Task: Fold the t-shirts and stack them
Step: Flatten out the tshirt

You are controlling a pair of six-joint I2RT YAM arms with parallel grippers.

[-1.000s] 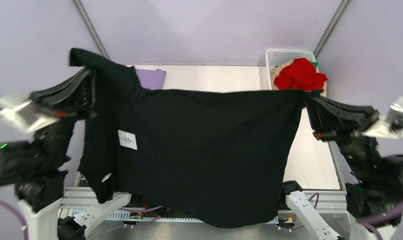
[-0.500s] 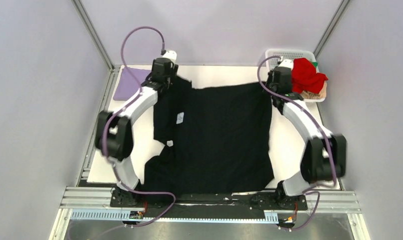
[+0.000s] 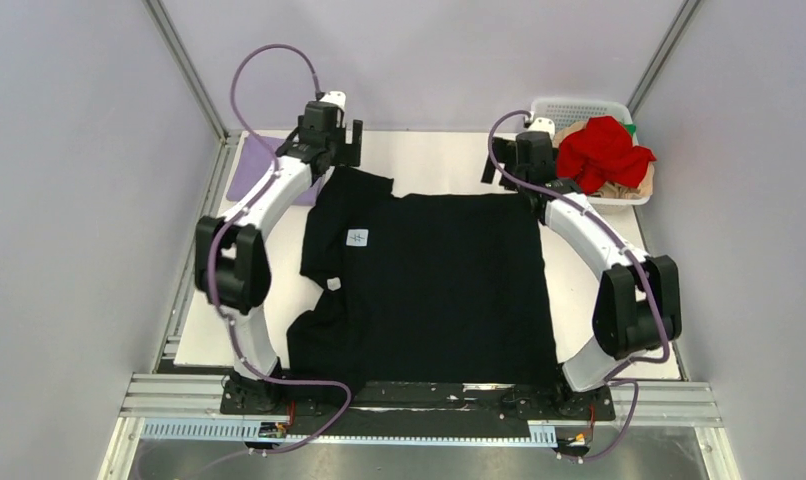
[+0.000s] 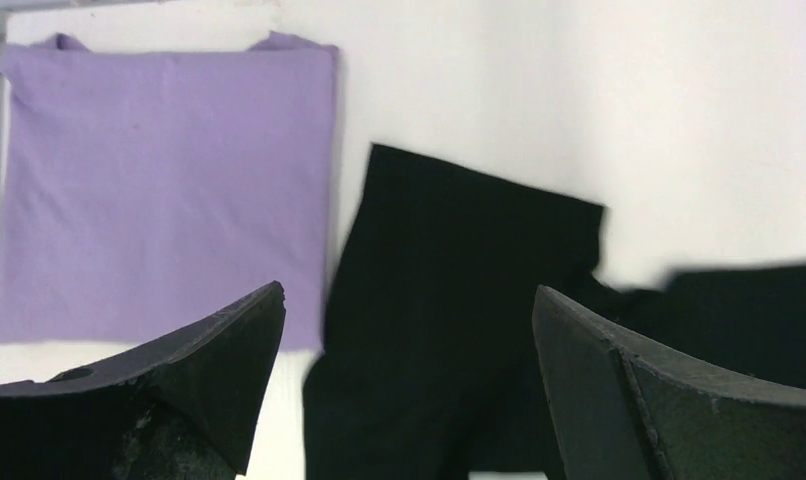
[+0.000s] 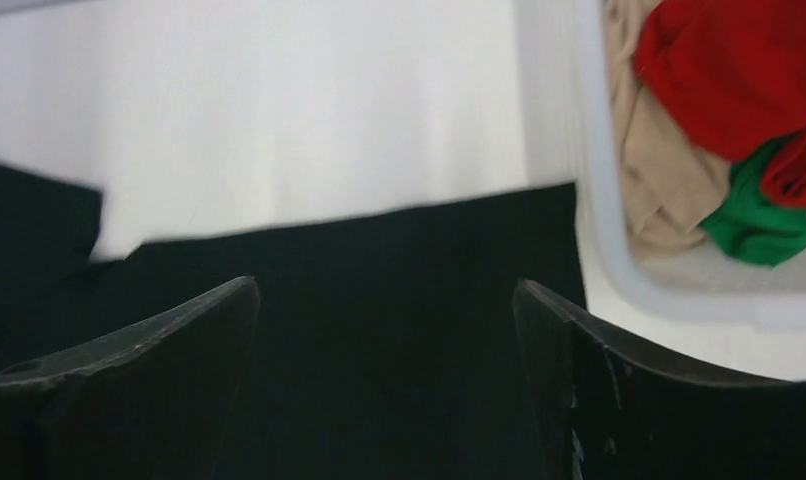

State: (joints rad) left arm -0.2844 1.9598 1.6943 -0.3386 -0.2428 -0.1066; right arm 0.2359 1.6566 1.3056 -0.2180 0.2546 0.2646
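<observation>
Fingers (image 4: pixel 209 360) of the left gripper (image 4: pixel 409 292) and right gripper (image 5: pixel 384 288) are standing apart, empty, having just released the black t-shirt (image 3: pixel 449 280), now lying flat on the table (image 3: pixel 439 160). I am judging folding can begin. Farther, the lavender t-shirt (image 4: pixel 169 190) is lying folded.

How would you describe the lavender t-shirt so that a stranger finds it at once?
Look at the white table, at its far left corner. A lavender t-shirt lies there, flat and folded, beside the large black t-shirt. It alone is pale purple and neatly squared.
</observation>
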